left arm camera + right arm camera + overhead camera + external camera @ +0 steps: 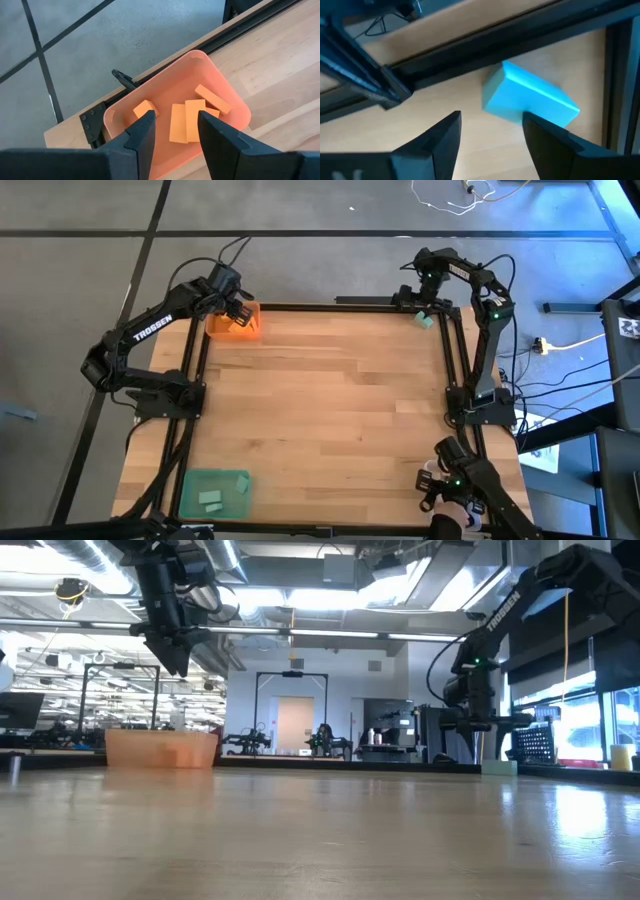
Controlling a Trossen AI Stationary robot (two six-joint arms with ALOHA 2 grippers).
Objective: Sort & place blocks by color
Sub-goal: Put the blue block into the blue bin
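Left claw hangs apart over orange tray — right claw apart, empty, beside teal block on counter.

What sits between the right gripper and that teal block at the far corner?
Nothing visible. The right gripper hangs open just above the teal block, which lies alone on the table beside the frame rail.

We are reading "TROSSEN" in white capitals along the left arm in the high view, and the same word (partly legible, running up the limb) on the right arm in the low view.
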